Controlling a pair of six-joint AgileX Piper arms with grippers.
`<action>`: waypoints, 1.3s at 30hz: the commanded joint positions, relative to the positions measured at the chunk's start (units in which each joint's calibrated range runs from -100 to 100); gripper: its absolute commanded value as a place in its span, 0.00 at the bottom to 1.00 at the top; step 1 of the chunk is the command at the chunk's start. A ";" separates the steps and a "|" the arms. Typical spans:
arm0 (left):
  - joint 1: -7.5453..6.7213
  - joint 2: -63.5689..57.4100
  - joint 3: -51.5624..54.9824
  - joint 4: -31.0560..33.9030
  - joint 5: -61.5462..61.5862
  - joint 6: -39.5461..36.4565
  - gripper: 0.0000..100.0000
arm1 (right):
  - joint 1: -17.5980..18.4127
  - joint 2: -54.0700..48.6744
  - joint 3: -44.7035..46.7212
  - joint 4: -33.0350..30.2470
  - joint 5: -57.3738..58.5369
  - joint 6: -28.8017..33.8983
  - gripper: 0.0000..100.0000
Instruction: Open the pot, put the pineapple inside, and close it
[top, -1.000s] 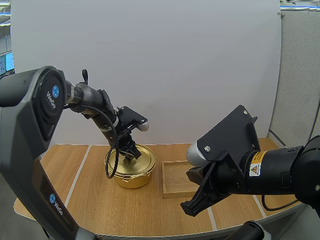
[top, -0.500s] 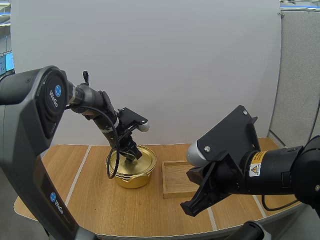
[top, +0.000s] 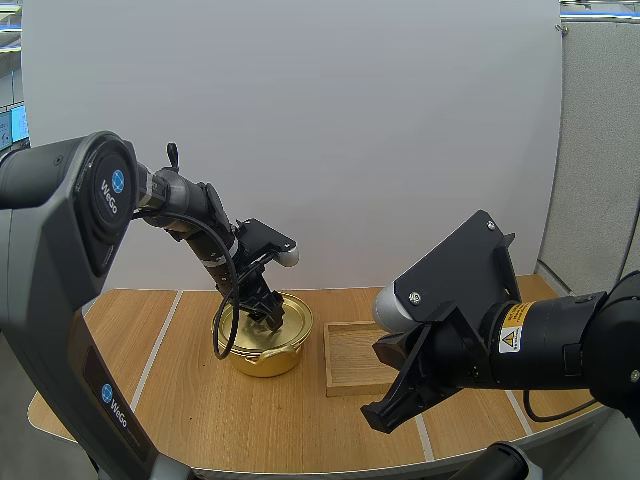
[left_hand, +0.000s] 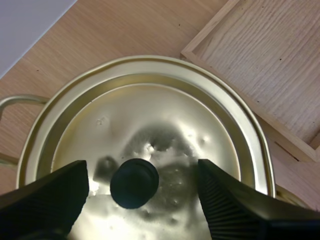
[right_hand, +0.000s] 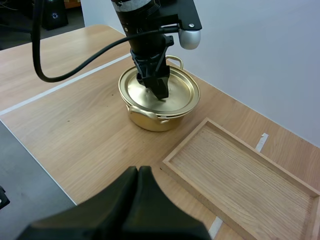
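The pot (top: 260, 358), lid (top: 295, 320) on, stands left of the tray (top: 350, 356).

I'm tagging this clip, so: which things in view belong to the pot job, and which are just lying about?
In the job: pot, its lid with the black knob, left gripper open around that knob.
Lying about: wooden tray.

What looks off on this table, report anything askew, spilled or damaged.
Only the lid: its shiny top carries a few small dimples and dull smudges around the black knob. It sits square on the pot, the wooden tray lies flat beside it, and nothing is spilled.
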 joint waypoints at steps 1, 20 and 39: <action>-0.24 -0.46 -0.33 0.18 1.88 -0.13 1.00 | -0.12 -0.48 0.02 -0.34 0.28 -0.03 0.00; -0.24 -26.47 -7.34 0.18 22.17 -1.66 1.00 | -0.12 -0.48 0.02 -0.34 0.28 -0.03 0.00; -0.24 -59.00 -7.34 0.18 33.40 -6.75 1.00 | -0.12 -0.48 0.02 -0.34 0.28 -0.03 0.00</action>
